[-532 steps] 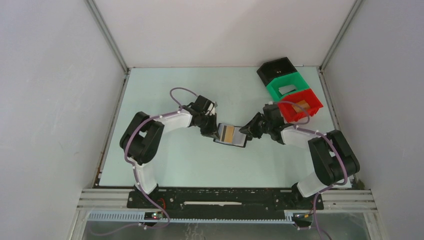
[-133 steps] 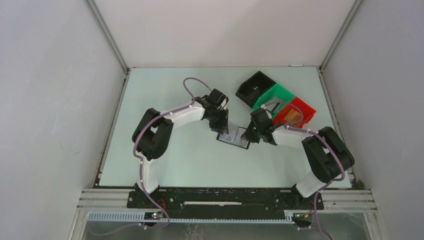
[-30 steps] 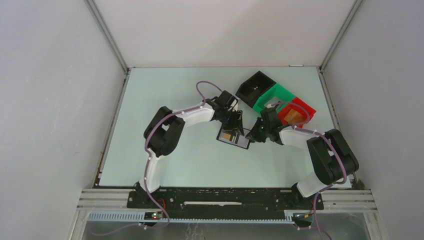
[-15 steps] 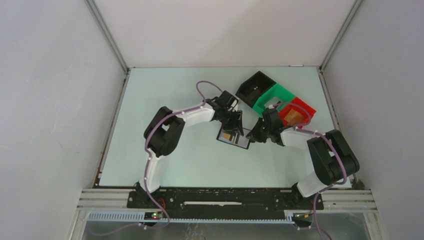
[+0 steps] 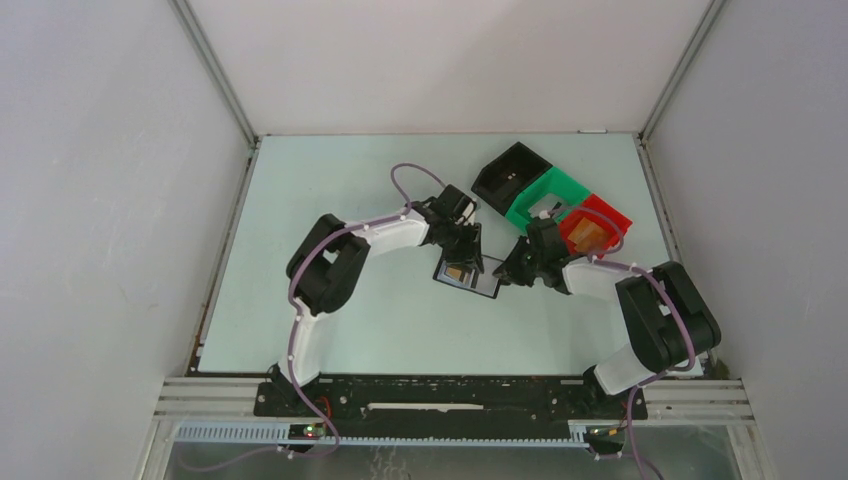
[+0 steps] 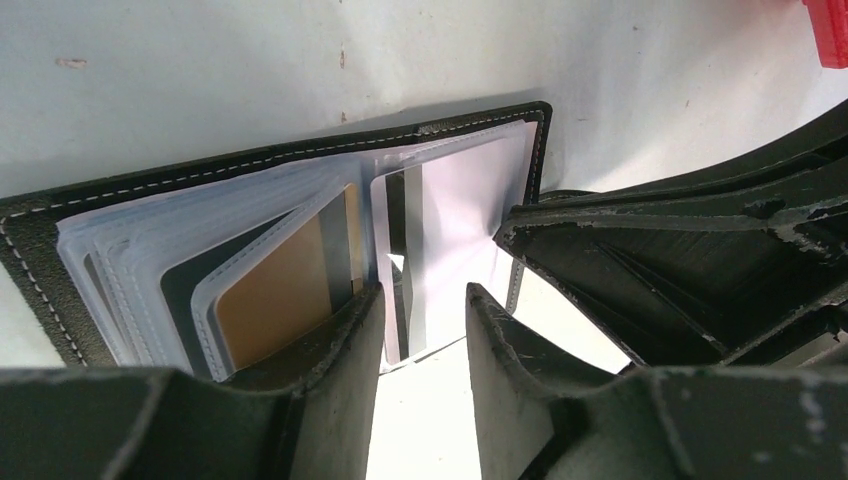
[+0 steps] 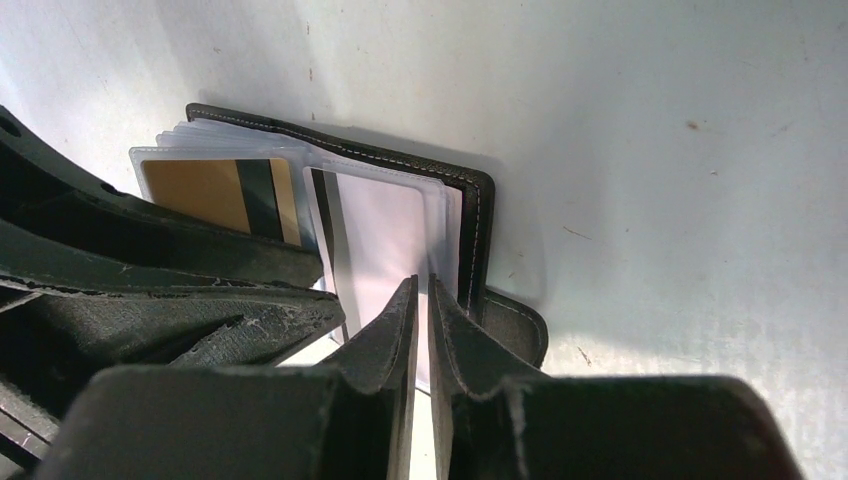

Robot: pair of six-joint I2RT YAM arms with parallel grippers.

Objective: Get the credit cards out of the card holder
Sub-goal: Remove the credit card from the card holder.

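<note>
The black card holder [image 5: 468, 277] lies open on the table, its clear sleeves fanned out. One sleeve holds an orange-tan piece [image 6: 275, 300]. A pale credit card [image 6: 455, 215] with a grey stripe sits in the right-hand sleeve [image 7: 385, 235]. My left gripper [image 6: 420, 310] is low over the fold, open, its fingers either side of that card's near edge. My right gripper [image 7: 421, 295] comes in from the right, shut to a thin slit. Its tips rest on the right half of the card holder [image 7: 478, 215], beside the closure tab [image 7: 515, 320].
Black bin [image 5: 510, 173], green bin [image 5: 550, 192] and red bin [image 5: 600, 222] stand in a row at the back right, close behind my right arm. A pale flat piece lies in the green bin, an orange one in the red. The right gripper's fingers [image 6: 660, 260] crowd the left wrist view.
My left gripper's jaws have opened partway since the earlier pictures and it has shifted to the right over the card holder. The right gripper has moved down a little; the card holder has stayed put.
</note>
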